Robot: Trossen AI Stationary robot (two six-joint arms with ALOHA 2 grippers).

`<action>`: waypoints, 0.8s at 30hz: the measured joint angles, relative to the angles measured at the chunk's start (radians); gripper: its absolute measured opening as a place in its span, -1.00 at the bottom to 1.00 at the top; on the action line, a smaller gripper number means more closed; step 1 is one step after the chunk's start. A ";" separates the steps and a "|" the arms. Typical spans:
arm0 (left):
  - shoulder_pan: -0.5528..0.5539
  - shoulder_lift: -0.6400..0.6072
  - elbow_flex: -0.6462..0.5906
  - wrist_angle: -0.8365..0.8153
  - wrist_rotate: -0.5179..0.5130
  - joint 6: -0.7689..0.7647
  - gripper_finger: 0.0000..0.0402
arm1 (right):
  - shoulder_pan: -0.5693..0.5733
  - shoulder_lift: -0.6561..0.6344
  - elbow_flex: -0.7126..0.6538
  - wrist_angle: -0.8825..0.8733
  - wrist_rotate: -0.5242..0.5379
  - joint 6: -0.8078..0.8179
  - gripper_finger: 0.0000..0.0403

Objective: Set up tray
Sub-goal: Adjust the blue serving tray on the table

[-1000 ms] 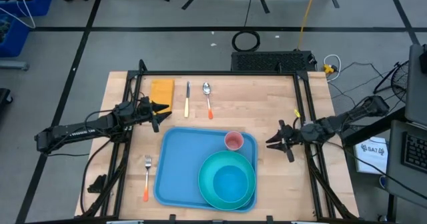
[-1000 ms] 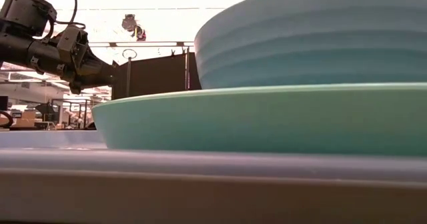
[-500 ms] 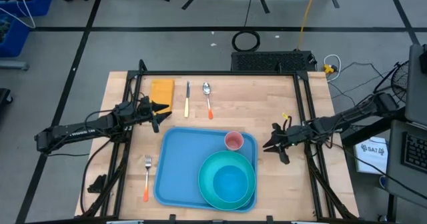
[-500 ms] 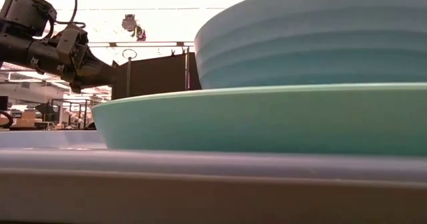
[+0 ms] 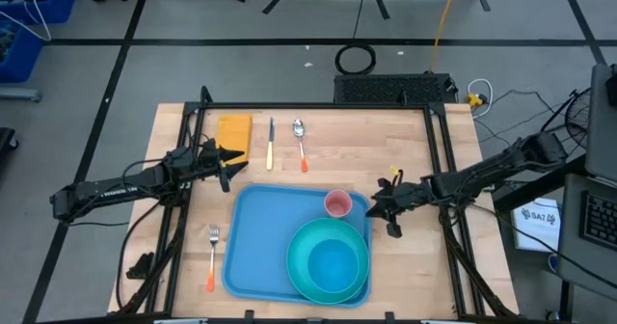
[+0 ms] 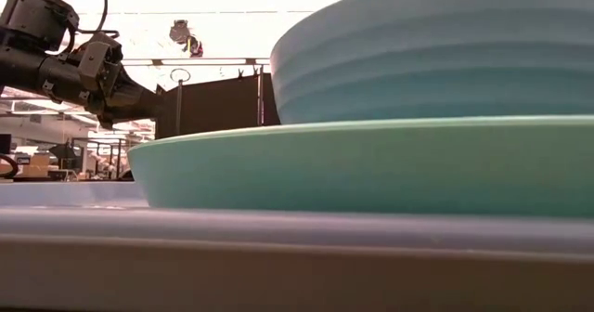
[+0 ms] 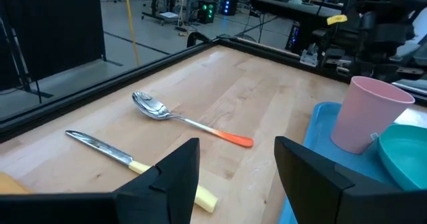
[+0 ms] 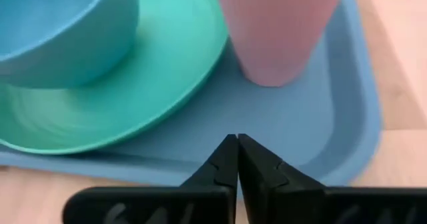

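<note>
In the low view the plate and bowl fill the picture and run off its right edge, hiding the cup, the right end effector and most of the counter.

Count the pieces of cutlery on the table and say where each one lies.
3. Knife and spoon lie side by side beyond the tray; the fork lies left of it. None seems hidden.

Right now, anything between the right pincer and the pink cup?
Nothing but the tray's bare floor and rim; right wrist view shows the shut right pincer facing the pink cup.
</note>
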 joint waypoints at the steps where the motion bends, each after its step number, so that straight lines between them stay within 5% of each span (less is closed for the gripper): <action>1: 0.000 0.000 0.000 0.000 0.000 0.001 0.00 | -0.007 0.016 0.000 0.019 -0.021 -0.001 -0.99; 12: 0.000 0.000 0.000 0.000 0.000 0.002 0.00 | -0.059 0.157 0.000 0.070 -0.077 0.004 -1.00; 24: 0.000 0.000 0.000 0.000 0.000 0.002 0.00 | -0.122 0.171 0.005 -0.035 -0.085 -0.008 -1.00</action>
